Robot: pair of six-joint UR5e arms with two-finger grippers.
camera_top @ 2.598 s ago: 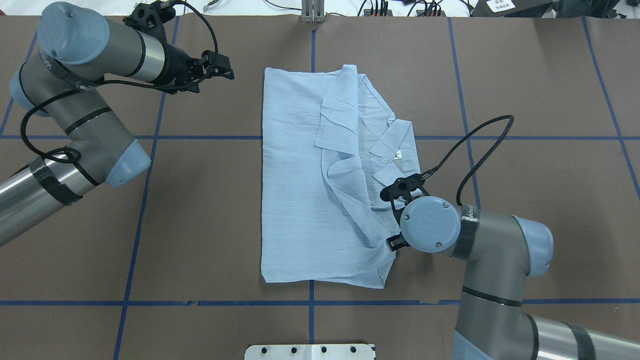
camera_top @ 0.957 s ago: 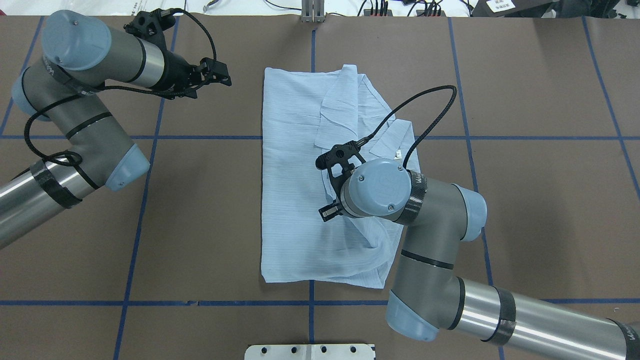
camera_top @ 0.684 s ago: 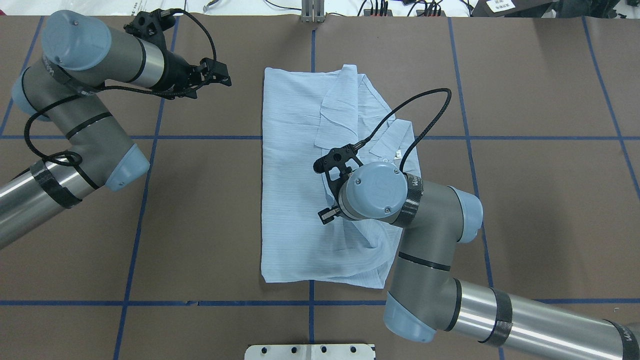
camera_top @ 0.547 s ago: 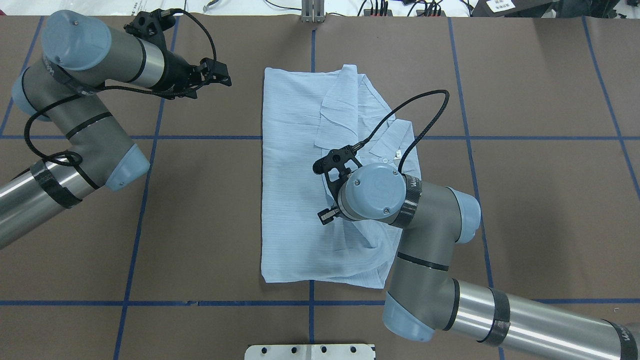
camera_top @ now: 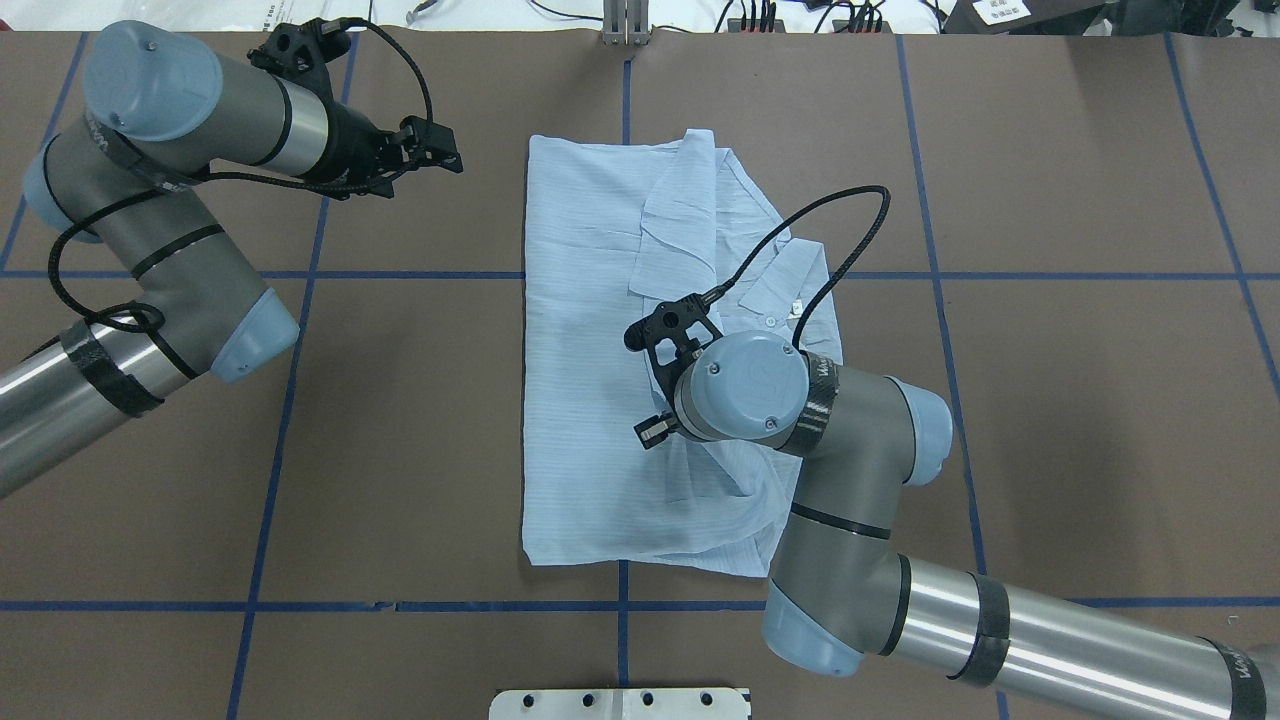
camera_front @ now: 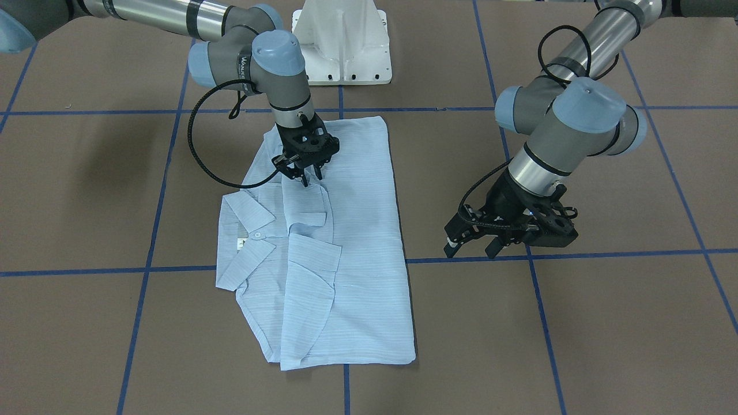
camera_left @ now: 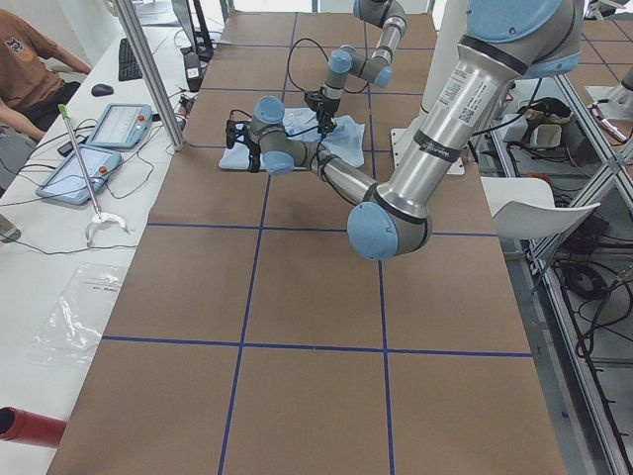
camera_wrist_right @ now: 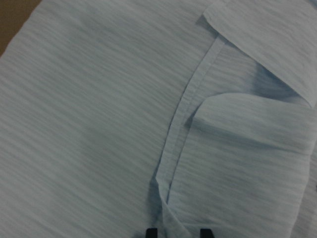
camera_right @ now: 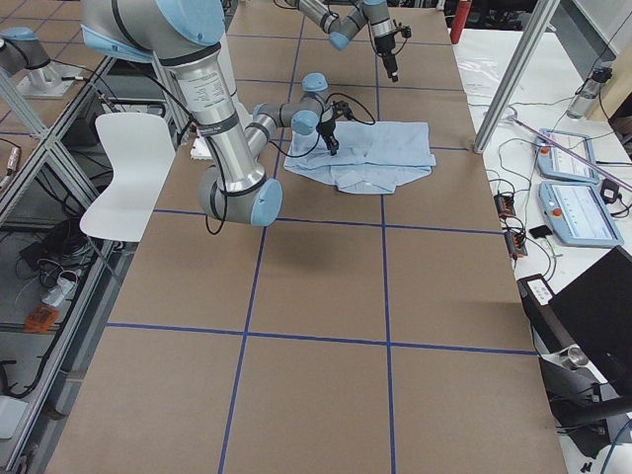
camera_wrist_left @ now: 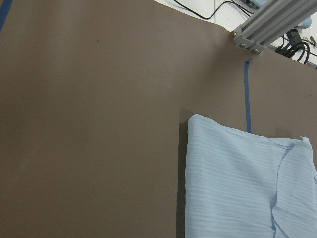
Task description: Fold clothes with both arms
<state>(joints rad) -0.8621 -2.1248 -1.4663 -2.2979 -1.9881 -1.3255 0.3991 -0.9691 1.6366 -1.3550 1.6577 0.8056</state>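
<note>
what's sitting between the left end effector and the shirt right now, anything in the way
Nothing visible. The left end effector hangs over bare table beside the shirt, with only open brown surface between them. The right end effector is already down on the shirt.

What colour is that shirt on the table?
Light blue with fine stripes; the shirt shows best in the right wrist view.

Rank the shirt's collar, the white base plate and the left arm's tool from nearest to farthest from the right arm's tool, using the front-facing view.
Measured from the right arm's tool over the shirt:
1. Collar, just below it, toward the view's left.
2. White base plate, above it at the table's top edge.
3. Left arm's tool, far across on the view's right, off the shirt.
</note>
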